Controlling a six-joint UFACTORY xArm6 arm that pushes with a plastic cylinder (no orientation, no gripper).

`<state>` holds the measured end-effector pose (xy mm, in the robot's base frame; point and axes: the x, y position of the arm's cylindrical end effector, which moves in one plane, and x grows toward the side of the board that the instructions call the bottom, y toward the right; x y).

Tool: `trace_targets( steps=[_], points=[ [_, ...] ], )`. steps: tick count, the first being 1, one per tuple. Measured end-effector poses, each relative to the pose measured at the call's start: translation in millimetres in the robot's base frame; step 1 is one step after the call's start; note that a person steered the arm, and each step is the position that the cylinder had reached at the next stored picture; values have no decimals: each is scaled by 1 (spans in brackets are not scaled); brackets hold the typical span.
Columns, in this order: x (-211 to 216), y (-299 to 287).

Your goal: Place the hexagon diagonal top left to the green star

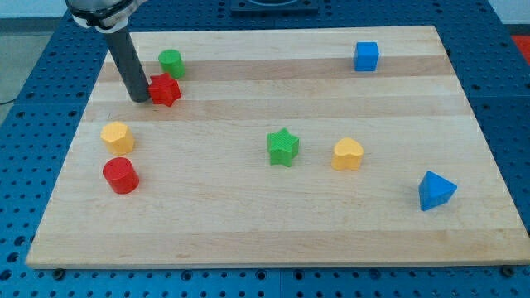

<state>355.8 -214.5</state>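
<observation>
The yellow hexagon [117, 136] lies near the board's left edge. The green star [283, 147] lies near the middle of the board, far to the hexagon's right. My tip [140, 98] rests on the board at the upper left, touching the left side of a red star [165, 90]. It is above and slightly right of the hexagon, apart from it.
A green cylinder [171, 63] sits just above the red star. A red cylinder [120, 175] lies below the hexagon. A yellow heart [348, 154] is right of the green star. A blue cube [366, 56] is at the top right, a blue triangle [436, 191] at the lower right.
</observation>
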Motion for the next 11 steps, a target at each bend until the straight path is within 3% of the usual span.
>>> trace_targets(
  steps=[2,4,5,7,9,10,11],
  points=[
    [0,-50],
    [107,-60],
    [108,-33],
    [70,28],
    [64,7],
    [38,5],
    [38,38]
  ],
)
